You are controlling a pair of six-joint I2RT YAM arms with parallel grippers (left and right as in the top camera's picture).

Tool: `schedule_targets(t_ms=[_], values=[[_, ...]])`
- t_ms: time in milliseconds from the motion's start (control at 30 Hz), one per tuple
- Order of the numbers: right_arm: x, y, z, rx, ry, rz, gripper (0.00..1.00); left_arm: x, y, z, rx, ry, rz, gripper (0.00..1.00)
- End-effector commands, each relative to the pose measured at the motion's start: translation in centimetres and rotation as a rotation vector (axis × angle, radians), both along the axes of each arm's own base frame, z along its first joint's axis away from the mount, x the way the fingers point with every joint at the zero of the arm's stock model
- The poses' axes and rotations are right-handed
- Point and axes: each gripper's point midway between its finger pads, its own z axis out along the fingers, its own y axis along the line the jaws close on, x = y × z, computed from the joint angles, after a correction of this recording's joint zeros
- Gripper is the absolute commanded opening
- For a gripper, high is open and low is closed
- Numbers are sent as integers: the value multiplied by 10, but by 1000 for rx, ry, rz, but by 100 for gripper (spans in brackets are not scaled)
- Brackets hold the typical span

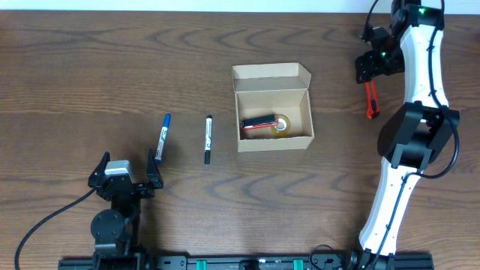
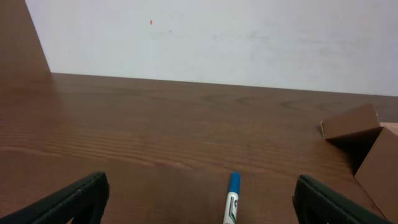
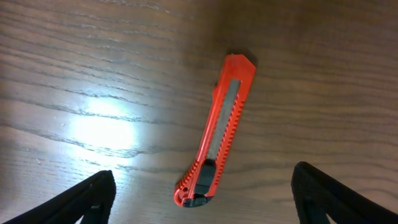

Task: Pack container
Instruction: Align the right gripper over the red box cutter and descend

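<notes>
A dark brown tabletop (image 1: pixel 90 67) with bold, wavy wood grain fills the whole overhead view. Its surface has a slight sheen. In the right wrist view a soft white patch of glare (image 3: pixel 99 127) lies across the grain, light falling from above. Behind the far edge of the tabletop stands a plain, pale wall (image 2: pixel 217 37) — smooth and evenly lit, bare but for one tiny red speck (image 2: pixel 150 22) high up. A brown slanted surface (image 2: pixel 18 37) cuts across the wall's left corner; what it is cannot be told.
</notes>
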Motion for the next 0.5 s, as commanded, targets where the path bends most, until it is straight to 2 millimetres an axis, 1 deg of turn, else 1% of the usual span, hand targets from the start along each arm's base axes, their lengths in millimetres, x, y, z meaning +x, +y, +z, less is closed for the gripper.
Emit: schedule_targets(t_ms=[0,67,200,367,467], values=[[-7,-15,-8,-12,30,-39,85,-2,1,-18,-4,59,3,95],[-11,-19,-12,-11,47,-51,85,-2,1,-18,-4,59,3,95],[-24,-27,-30,2,98,-88,85,-2,1,-18,-4,59,3,95],[-37,-25,-51,14,153,-97,84,-2,1,-18,-4,59,3,95],[-42,-24,-58,17,171,-97,84,-2,1,-18,-4,59,3,95]])
